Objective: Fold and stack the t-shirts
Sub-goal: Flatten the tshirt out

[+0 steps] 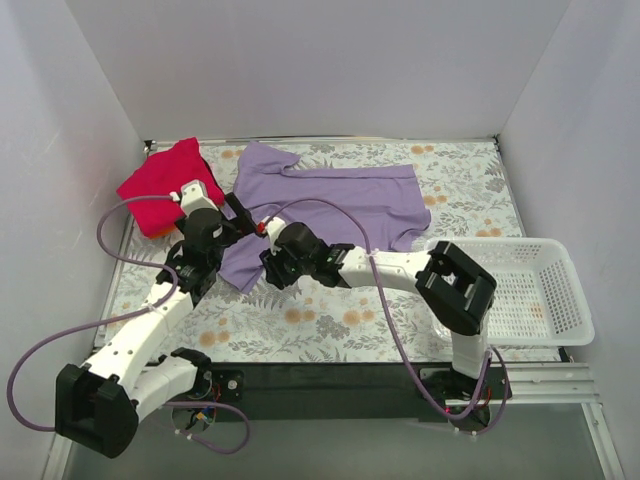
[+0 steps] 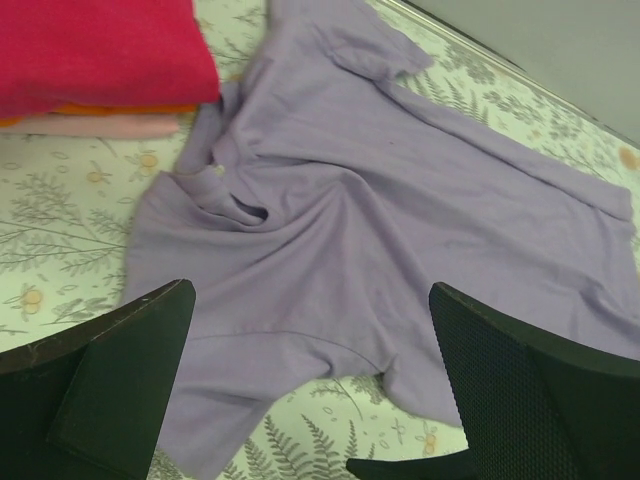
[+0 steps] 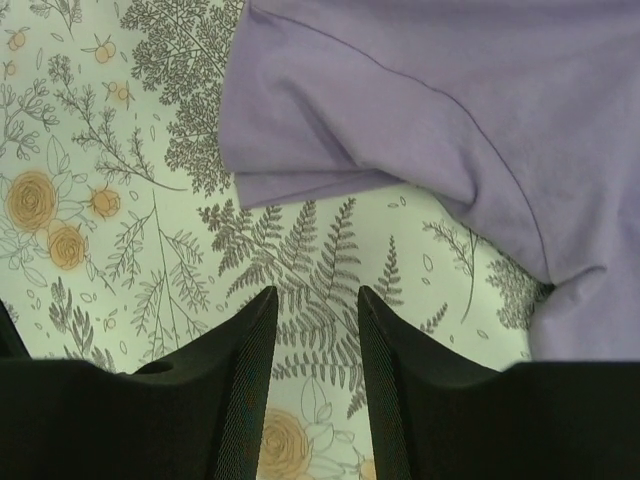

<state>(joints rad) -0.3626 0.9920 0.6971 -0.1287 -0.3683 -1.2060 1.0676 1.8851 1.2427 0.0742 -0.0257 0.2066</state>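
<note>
At the upper left of the overhead view sits the red shirt (image 1: 158,192), folded into a block at the back left of the tabletop (image 1: 330,325). The left wrist view cuts it off at the top and left edges and shows an orange layer (image 2: 130,108) and a pink layer (image 2: 100,127) under it. What those are is hard to tell.

Just right of it, the left arm rises from the lower left corner, its forearm slanting up and right. The left tool (image 1: 238,214) hangs over the near left part of the lavender shirt (image 1: 345,198), jaws spread wide with nothing between them (image 2: 310,300).

At least two shirts are in view. The lavender one lies unfolded and rumpled across the middle of the tabletop, touching the red stack. Its lower left corner is visible between the wrists from above, and its right side runs out of the left wrist view.

The right arm bends at an elbow beside the basket (image 1: 560,300) and reaches left. The right tool (image 1: 268,258) points down at bare floral tabletop just beside the lavender shirt's edge, jaws narrow, gripping nothing (image 3: 317,295).

One white mesh basket stands at the right edge, overhanging the tabletop.
</note>
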